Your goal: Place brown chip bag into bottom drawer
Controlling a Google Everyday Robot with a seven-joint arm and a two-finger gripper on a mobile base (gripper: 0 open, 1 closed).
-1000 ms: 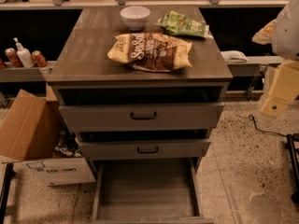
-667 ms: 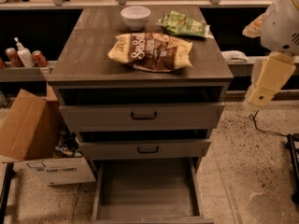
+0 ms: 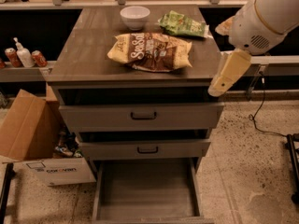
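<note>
The brown chip bag (image 3: pixel 150 51) lies flat on the cabinet top (image 3: pixel 88 55), near its middle, dark brown with pale yellow ends and white lettering. The bottom drawer (image 3: pixel 147 190) is pulled out wide at floor level and holds nothing. My gripper (image 3: pixel 227 73) hangs at the cabinet's right front corner, to the right of the bag and apart from it, with my white arm (image 3: pixel 264 17) above it. It holds nothing that I can see.
A white bowl (image 3: pixel 135 17) and a green bag (image 3: pixel 182 25) sit at the back of the cabinet top. The two upper drawers (image 3: pixel 142 116) with black handles stand slightly pulled out. A cardboard box (image 3: pixel 32 139) is on the floor at left. Cans and a bottle (image 3: pixel 23 56) stand on a left shelf.
My arm and gripper have swung left, from beyond the cabinet's right side to its right front corner. The bag and drawers have not moved.
</note>
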